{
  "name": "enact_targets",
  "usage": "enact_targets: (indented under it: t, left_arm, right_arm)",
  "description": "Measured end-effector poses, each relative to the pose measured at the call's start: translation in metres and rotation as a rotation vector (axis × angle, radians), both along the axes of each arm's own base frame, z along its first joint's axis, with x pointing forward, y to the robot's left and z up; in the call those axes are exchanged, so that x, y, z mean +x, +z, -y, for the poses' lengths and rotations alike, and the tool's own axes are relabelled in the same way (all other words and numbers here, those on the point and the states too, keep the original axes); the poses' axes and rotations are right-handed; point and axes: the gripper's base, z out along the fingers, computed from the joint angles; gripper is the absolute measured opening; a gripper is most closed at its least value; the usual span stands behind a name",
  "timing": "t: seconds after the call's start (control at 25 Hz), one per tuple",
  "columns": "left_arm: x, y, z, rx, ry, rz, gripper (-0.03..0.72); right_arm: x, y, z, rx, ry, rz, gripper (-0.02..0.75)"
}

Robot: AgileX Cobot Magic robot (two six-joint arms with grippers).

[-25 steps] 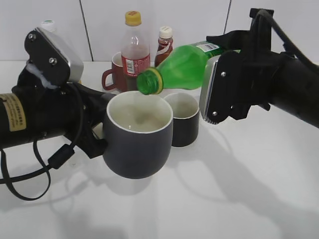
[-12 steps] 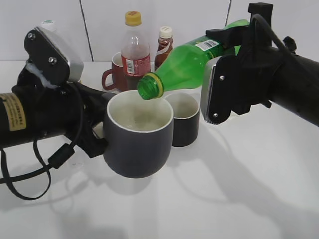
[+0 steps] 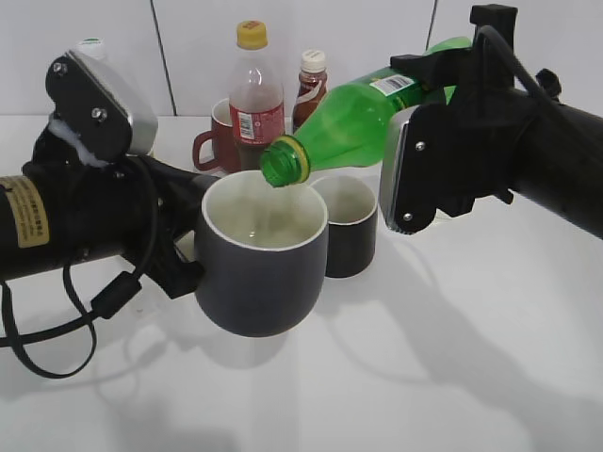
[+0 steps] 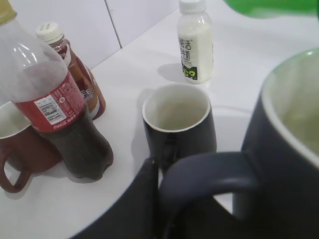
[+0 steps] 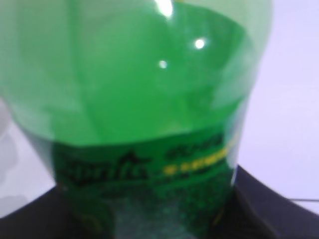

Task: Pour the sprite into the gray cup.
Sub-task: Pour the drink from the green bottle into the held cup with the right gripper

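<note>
The sprite (image 3: 344,127) is tilted with its open mouth just above the far rim of the gray cup (image 3: 261,273). My right gripper (image 3: 426,113) is shut on the sprite's labelled body, which fills the right wrist view (image 5: 139,99). My left gripper (image 3: 184,254) is shut on the gray cup's loop handle (image 4: 209,172) and holds the cup off the table. The cup's off-white inside shows in the exterior view. The jaw tips of my left gripper are hidden by the cup, but a black fingertip of the right one shows over the sprite.
A straighter black mug (image 3: 347,226) stands right behind the gray cup, also in the left wrist view (image 4: 179,124). A cola bottle (image 3: 255,99), a red mug (image 3: 219,139), a small brown bottle (image 3: 309,87) and a white milk bottle (image 4: 195,42) stand at the back.
The sprite's base has risen and its mouth has shifted slightly toward the cup's rim since a second ago. The cup and left arm have stayed still.
</note>
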Motion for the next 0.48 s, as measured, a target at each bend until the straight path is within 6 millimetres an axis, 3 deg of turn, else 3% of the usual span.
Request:
enact_targets:
  t: [0.48]
  left_arm:
    - [0.0000, 0.0001, 0.0000, -0.001, 0.000, 0.000, 0.054]
  right_arm:
    - [0.0009, -0.0004, 0.0018, 0.022, -0.026, -0.016, 0.395]
